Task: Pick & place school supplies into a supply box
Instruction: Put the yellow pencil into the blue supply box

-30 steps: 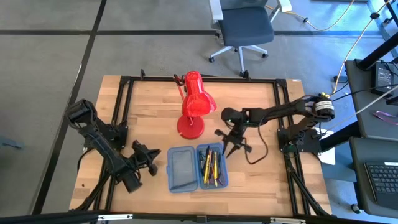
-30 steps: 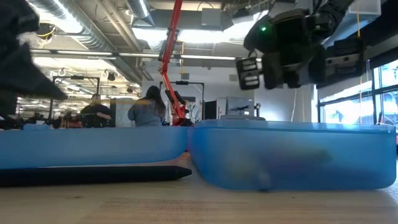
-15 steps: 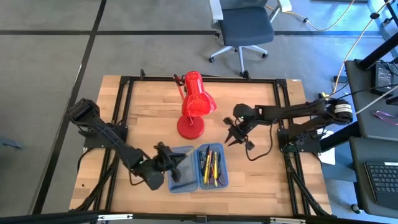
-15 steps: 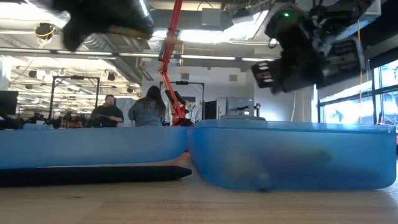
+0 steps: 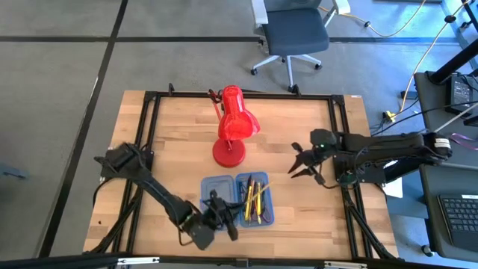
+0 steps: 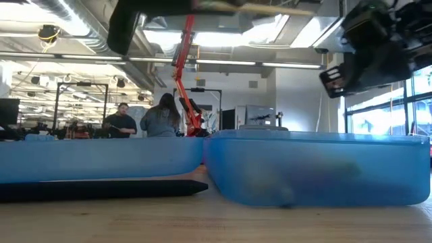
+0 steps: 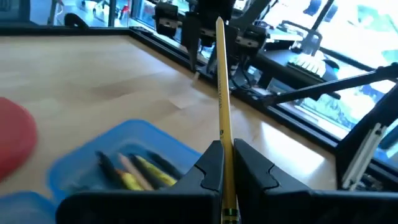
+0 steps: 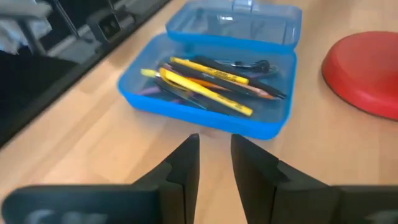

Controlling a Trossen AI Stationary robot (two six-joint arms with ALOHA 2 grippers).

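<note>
My left gripper (image 7: 224, 149) is shut on a yellow pencil (image 7: 219, 81) and hovers by the near edge of the blue supply box (image 5: 218, 196), with the pencil (image 5: 258, 196) slanting over the box's right half. That half (image 8: 211, 87) holds several pens and pencils in yellow, black and orange. The other half (image 8: 249, 18) lies flat beside it, holding little that shows. My right gripper (image 8: 214, 146) is open and touches nothing; it hangs right of the box (image 5: 300, 166) and above the table. My left gripper pinches the yellow pencil near its eraser end (image 7: 222, 134) between its two fingers. The pencil runs along the fingers and sticks out ahead of them. The fingers come from the table's left side, about level. The pencil is lifted clear above the box.
A big red desk lamp (image 5: 235, 123) stands on its round base (image 8: 367, 74) just beyond the box. A black pen (image 6: 101, 189) lies on the table against the box's near side. Black frame rails (image 5: 224, 96) run around the tabletop. Bare wood lies right of the box.
My left gripper has swung from left of the box toward the right and the near edge, carrying the pencil over the box's right half. My right gripper has drawn back from the box toward the table's right edge.
</note>
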